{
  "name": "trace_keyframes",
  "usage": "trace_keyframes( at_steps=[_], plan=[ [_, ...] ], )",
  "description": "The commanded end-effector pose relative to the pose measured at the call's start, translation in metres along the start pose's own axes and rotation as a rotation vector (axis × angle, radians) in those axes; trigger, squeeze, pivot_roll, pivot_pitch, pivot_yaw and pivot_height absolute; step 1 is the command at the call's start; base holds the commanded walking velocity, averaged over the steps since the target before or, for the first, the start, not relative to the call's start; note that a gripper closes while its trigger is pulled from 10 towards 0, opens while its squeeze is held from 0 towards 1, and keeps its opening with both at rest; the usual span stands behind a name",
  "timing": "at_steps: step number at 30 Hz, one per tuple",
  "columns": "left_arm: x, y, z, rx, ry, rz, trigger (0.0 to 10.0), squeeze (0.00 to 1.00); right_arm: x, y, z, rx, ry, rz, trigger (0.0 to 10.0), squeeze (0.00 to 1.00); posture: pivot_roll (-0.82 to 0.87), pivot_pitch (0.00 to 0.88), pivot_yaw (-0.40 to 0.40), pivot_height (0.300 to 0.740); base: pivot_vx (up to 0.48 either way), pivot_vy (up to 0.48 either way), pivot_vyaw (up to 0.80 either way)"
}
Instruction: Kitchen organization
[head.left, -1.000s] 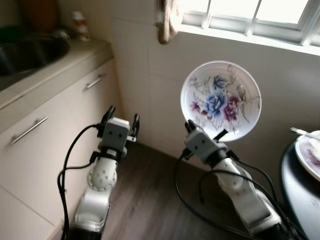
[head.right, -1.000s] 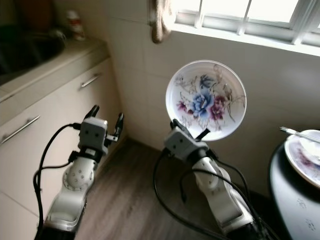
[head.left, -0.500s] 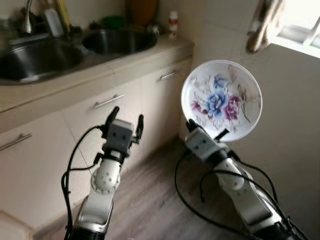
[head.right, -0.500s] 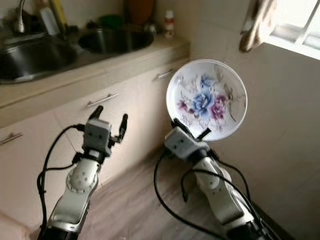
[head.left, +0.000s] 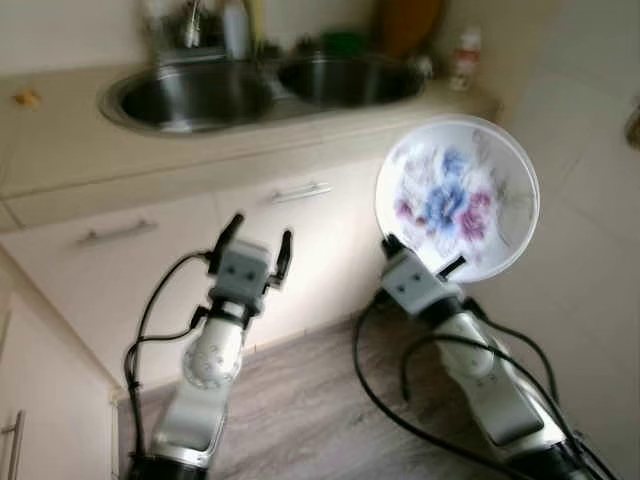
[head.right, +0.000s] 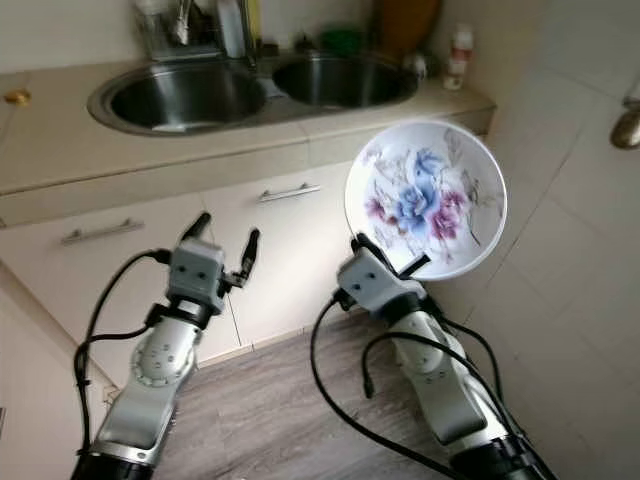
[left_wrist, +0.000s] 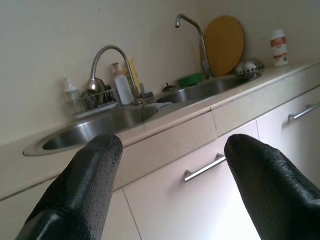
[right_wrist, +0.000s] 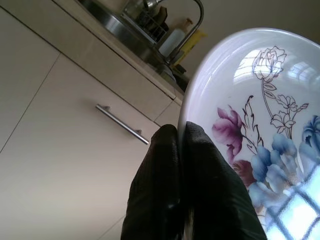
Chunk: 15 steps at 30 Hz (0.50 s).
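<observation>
A white plate (head.right: 425, 199) painted with blue and purple flowers stands on edge, its face turned toward me. My right gripper (head.right: 385, 263) is shut on its lower rim; in the right wrist view the black fingers (right_wrist: 200, 175) pinch the plate's edge (right_wrist: 260, 125). The left gripper (head.right: 223, 237) is raised in front of the cabinets, open and holding nothing. Its spread fingers (left_wrist: 85, 190) frame the counter in the left wrist view.
A double steel sink (head.right: 180, 95) with taps (left_wrist: 112, 52) sits in a beige counter (head.right: 60, 150). Bottles, a green bowl and a round wooden board (left_wrist: 225, 42) stand behind the basins. Cabinet drawers with bar handles (head.right: 290, 190) lie below. Wood floor (head.right: 270, 420) lies underfoot, and a tiled wall (head.right: 580, 200) is at the right.
The camera has swung left: the window and the table with another plate have left the picture, and the sink counter has come into view. Both grippers keep their pose, the plate still held.
</observation>
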<state>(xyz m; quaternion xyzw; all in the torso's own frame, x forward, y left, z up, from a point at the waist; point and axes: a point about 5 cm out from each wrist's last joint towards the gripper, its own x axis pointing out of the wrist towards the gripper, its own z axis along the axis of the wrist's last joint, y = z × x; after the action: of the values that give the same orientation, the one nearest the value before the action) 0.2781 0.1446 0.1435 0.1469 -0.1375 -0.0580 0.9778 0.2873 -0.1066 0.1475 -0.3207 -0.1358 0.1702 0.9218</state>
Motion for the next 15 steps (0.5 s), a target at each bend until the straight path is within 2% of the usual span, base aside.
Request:
trace_keyframes(
  at_steps=[1,3,15],
  plan=[
    [0.0024,-0.0101,0.0077,-0.025,-0.033,-0.032,10.0,0.0,-0.0019,-0.012,-0.0049,-0.021,0.02,-0.04,1.6,0.0,0.07,0.0,-0.063,0.74,0.356,0.0,0.0],
    [0.0023,-0.0102,0.0081,-0.026,-0.033,-0.034,10.0,0.0,-0.0011,-0.0119,-0.0061,-0.015,0.034,-0.041,10.0,0.0,0.07,0.0,-0.063,0.74,0.36,0.0,0.0],
    [0.0028,-0.0104,0.0077,-0.024,-0.031,-0.038,10.0,0.0,0.0008,-0.012,-0.0064,-0.022,0.039,-0.043,10.0,0.0,0.08,0.0,-0.062,0.74,0.358,0.0,0.0]
  ],
)
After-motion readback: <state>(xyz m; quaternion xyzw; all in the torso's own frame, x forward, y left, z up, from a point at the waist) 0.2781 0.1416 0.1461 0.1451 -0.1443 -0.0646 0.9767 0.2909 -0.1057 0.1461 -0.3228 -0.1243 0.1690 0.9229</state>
